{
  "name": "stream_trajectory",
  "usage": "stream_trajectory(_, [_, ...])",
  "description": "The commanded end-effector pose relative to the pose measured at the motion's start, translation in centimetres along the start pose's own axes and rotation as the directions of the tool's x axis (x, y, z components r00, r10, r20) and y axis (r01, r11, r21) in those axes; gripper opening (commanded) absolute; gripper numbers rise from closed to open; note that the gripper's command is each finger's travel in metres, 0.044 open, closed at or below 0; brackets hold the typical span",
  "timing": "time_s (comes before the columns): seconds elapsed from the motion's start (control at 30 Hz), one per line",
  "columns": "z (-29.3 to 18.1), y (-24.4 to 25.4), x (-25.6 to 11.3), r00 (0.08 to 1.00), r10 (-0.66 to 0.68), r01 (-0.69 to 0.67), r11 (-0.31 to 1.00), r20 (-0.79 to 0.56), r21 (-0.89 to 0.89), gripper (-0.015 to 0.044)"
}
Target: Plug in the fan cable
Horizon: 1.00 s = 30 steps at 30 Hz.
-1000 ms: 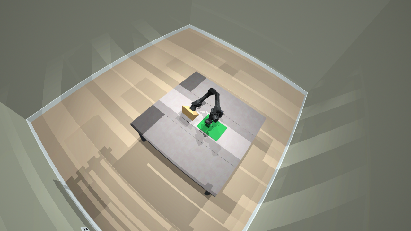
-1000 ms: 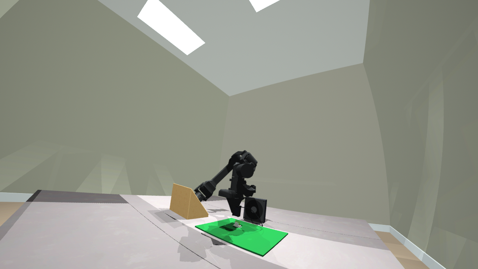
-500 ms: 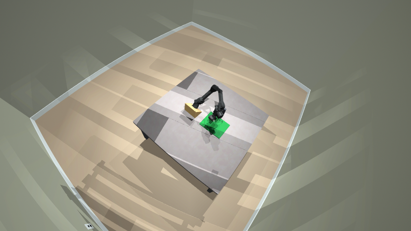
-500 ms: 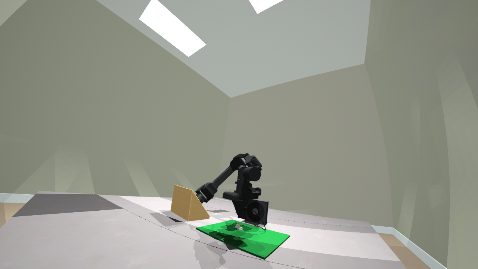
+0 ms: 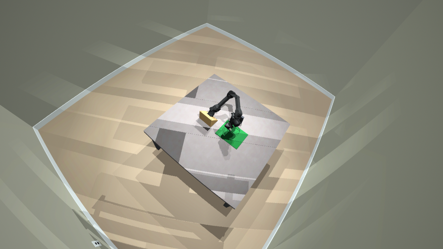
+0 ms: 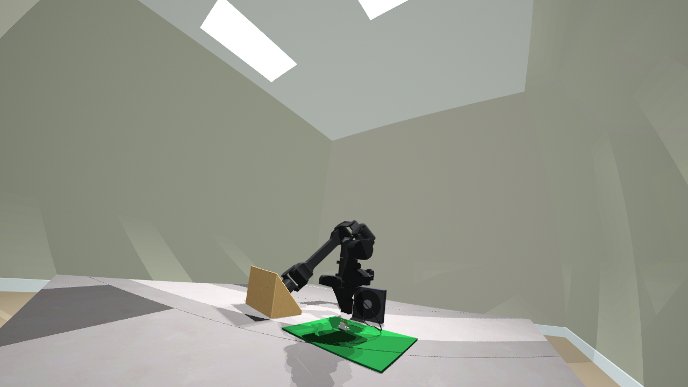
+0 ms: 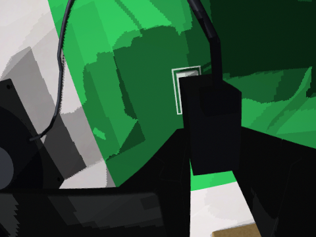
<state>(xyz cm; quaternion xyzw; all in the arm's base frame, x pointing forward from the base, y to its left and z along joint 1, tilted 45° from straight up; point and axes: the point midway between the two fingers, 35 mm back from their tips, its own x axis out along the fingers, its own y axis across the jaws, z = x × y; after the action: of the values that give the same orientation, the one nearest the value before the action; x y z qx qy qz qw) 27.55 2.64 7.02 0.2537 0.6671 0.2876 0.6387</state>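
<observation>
My gripper (image 5: 229,127) (image 6: 346,312) (image 7: 203,134) is shut on the black cable plug (image 7: 214,131) and holds it upright between its fingers. The black cable (image 7: 215,60) (image 6: 380,328) rises from the plug's top and loops back to the fan. The white four-pin header (image 6: 343,327) (image 7: 187,74) stands on the green board (image 5: 236,143) (image 6: 380,353) (image 7: 158,82). In the exterior view, the fingertips are a little above the header. In the wrist view, the plug covers most of the header and its pins. A white outline shows at the header's left and top.
The square black fan (image 6: 367,303) (image 7: 21,131) stands upright beside the board, close to the gripper. A tan wedge block (image 5: 206,118) (image 6: 262,294) (image 7: 237,231) stands at the arm's base. Board and block are on the grey table (image 5: 198,154) (image 6: 144,351).
</observation>
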Motion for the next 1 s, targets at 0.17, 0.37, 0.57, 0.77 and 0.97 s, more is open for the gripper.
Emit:
stream_trajectory(0.17, [-0.4, 0.0, 0.0, 1.000, 0.001, -0.001, 1.000, -0.001, -0.004, 0.0000])
stream_trajectory(0.37, [-0.4, -0.1, 0.0, 1.000, 0.001, -0.001, 1.000, -0.001, -0.006, 0.0000])
stream_trajectory(0.57, [-0.4, -0.1, 1.3, 1.000, 0.001, -0.001, 1.000, -0.001, -0.006, 0.0000])
stream_trajectory(0.77, [-0.4, 0.0, 2.2, 1.000, 0.002, -0.002, 1.000, -0.001, -0.006, 0.0000])
stream_trajectory(0.97, [-0.4, 0.0, 2.2, 1.000, 0.002, -0.002, 1.000, -0.001, -0.006, 0.0000])
